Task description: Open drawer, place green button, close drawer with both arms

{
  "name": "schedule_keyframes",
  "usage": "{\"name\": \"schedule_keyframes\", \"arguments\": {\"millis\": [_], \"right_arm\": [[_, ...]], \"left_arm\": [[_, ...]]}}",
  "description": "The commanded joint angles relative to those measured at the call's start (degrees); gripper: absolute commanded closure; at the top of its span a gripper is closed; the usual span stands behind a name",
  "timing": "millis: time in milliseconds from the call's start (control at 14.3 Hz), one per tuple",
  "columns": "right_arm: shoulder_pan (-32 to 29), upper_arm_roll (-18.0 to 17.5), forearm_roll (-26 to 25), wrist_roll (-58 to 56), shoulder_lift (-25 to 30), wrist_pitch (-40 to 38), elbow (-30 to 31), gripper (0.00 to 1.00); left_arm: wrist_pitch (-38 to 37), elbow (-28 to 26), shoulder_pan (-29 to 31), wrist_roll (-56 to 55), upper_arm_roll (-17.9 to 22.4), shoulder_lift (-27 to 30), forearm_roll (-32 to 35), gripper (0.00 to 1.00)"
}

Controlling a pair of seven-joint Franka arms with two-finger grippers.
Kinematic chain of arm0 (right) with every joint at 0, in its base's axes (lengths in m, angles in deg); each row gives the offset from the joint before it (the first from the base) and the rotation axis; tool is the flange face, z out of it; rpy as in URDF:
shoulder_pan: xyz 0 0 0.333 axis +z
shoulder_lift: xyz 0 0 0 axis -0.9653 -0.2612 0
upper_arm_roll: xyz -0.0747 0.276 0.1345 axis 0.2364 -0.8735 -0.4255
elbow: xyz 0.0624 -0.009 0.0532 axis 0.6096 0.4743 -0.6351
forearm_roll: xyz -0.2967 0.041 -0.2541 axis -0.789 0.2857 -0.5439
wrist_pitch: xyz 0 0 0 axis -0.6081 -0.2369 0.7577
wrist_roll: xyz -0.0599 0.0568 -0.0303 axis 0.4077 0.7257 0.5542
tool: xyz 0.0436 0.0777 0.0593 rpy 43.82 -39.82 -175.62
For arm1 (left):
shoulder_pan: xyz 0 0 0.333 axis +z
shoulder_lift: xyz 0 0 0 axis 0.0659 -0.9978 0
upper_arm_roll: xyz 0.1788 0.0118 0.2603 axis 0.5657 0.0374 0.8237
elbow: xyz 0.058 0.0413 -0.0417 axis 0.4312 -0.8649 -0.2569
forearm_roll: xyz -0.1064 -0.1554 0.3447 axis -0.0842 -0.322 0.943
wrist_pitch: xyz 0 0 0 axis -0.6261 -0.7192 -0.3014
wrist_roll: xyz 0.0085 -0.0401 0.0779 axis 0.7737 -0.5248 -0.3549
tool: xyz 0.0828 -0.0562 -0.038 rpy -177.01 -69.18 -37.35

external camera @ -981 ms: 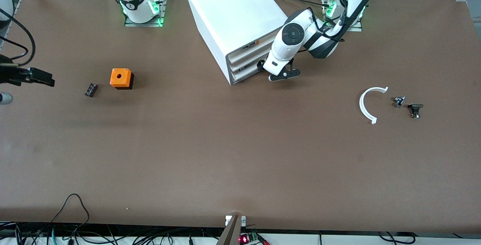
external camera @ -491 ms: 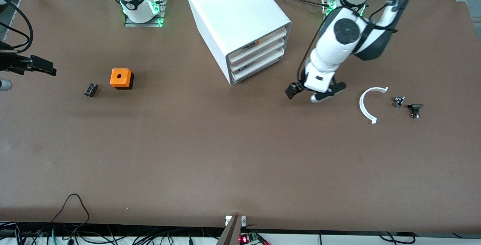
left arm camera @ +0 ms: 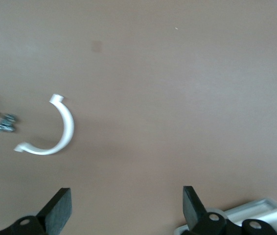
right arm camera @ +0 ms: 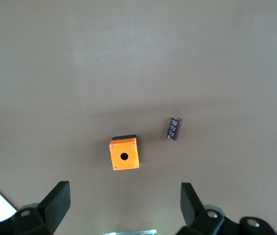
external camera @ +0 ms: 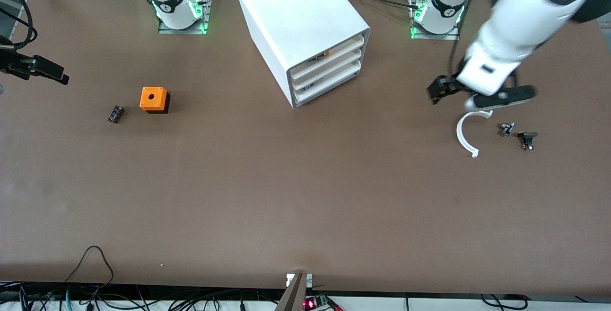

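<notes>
The white cabinet [external camera: 296, 10] stands near the robots' bases. Its lowest drawer [external camera: 329, 82] sits pushed in, level with the two drawers above it. The button does not show in any view. My left gripper [external camera: 477, 97] is open and empty, up over the bare table beside a white curved strip [external camera: 465, 132], well away from the cabinet. In the left wrist view my gripper [left arm camera: 126, 195] has its jaws wide apart. My right gripper [external camera: 40, 68] is open and empty at the right arm's end of the table; in the right wrist view [right arm camera: 124, 190] its jaws are wide apart.
An orange cube with a round hole [external camera: 153, 99] [right arm camera: 124, 153] and a small black block [external camera: 115, 113] [right arm camera: 174, 128] lie toward the right arm's end. Beside the curved strip [left arm camera: 60, 132] lie two small dark parts [external camera: 507, 129] [external camera: 527, 139]. Cables run along the table's near edge.
My left gripper has left the lowest drawer's front, swinging up toward the left arm's end, to above the curved strip. The drawers stay shut. My right gripper drifted slightly.
</notes>
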Motion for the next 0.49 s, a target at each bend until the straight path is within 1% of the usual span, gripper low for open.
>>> {"name": "schedule_keyframes", "arguments": {"millis": [0, 70, 140, 210, 421], "right_arm": [[-0.46, -0.37, 0.84, 0.45, 1.45, 1.06, 1.8, 0.0], [-0.46, -0.28, 0.75, 0.28, 1.37, 0.89, 1.8, 0.0], [-0.46, -0.1, 0.75, -1.9, 1.45, 0.54, 1.71, 0.0], [-0.46, 0.25, 0.75, -3.92, 1.37, 0.19, 1.62, 0.0], [-0.03, -0.01, 0.4, -2.2, 0.93, 1.06, 1.18, 0.0]], "left_arm": [[-5.02, 2.32, -0.34, 13.42, 7.44, 2.25, -0.39, 0.0], [-6.34, 2.32, -0.43, 17.12, 9.65, 2.87, -1.45, 0.0], [-6.44, 2.32, -0.34, 20.03, 10.63, 2.96, -1.54, 0.0], [-6.44, 2.15, -0.25, 21.01, 10.64, 2.96, -1.81, 0.0], [-6.62, 3.72, -0.25, 20.67, 10.2, 2.35, -1.9, 0.0]]}}
